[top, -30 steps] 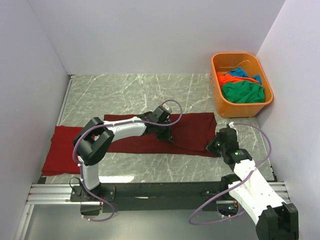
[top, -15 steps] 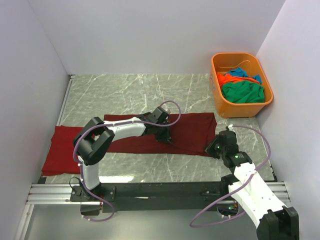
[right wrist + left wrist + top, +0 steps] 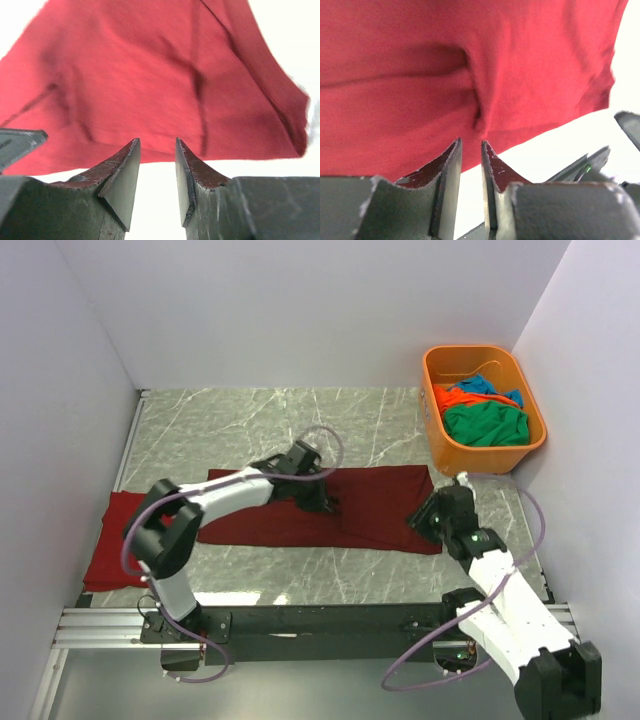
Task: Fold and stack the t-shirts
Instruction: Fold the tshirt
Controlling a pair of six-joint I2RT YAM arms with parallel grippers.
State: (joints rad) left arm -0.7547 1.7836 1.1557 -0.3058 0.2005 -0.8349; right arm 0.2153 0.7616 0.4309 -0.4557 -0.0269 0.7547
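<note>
A dark maroon t-shirt (image 3: pixel 375 508) lies as a long flat band across the middle of the marble table. My left gripper (image 3: pixel 325 502) sits over its middle. In the left wrist view its jaws (image 3: pixel 471 145) stand slightly open, with nothing between them and a pinched ridge of the maroon t-shirt (image 3: pixel 475 75) just beyond the tips. My right gripper (image 3: pixel 420 520) is at the shirt's near right corner. It is open (image 3: pixel 157 142), with the maroon cloth (image 3: pixel 150 75) ahead of it. A bright red t-shirt (image 3: pixel 112 540) lies partly under the maroon one's left end.
An orange tub (image 3: pixel 470 350) at the back right holds a green t-shirt (image 3: pixel 485 423), an orange t-shirt (image 3: pixel 458 398) and a blue t-shirt (image 3: pixel 485 385). White walls close in the left, back and right. A black rail (image 3: pixel 300 620) runs along the near edge.
Both grippers have gone from shut to open and let go of the maroon shirt's near edge. The left arm has swung left and back; the right gripper has edged forward.
</note>
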